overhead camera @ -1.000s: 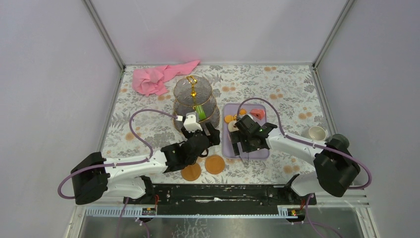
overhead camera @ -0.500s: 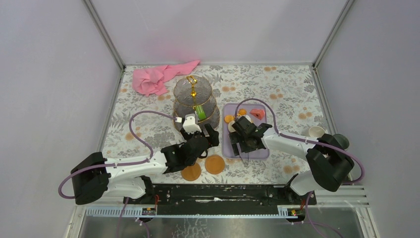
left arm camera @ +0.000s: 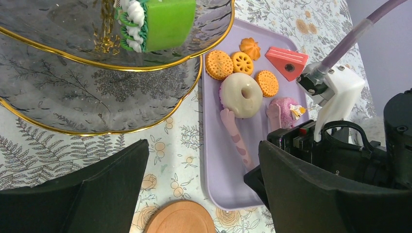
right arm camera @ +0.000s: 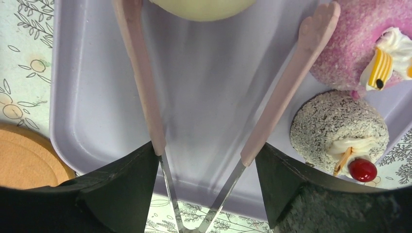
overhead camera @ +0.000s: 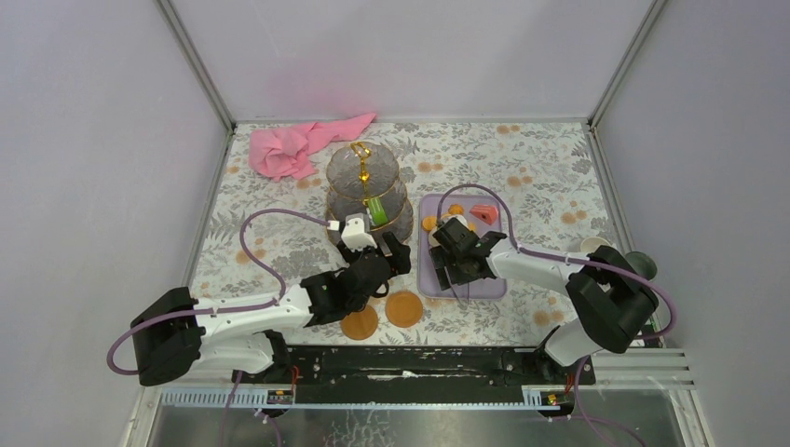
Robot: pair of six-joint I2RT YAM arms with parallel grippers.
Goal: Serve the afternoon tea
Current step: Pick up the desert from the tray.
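The three-tier glass stand [overhead camera: 368,196] stands mid-desk [overhead camera: 522,168], a green cake [left arm camera: 167,22] on its middle tier. Just beside it, the lilac tray [left arm camera: 228,184] holds a doughnut [left arm camera: 241,94], orange biscuits [left arm camera: 219,64], cupcakes [right arm camera: 335,126] and pink tongs [right arm camera: 141,73]. The left end effector [left arm camera: 201,150] gapes wide and empty near the stand. Only the right wrist view shows the right end effector [right arm camera: 204,155] with spread fingers [right arm camera: 126,179] touching both tong arms; whether they squeeze, I cannot tell.

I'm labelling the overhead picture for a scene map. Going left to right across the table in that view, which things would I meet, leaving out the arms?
pink cloth → three-tier glass stand → lilac tray → cream mug → grey-green mug
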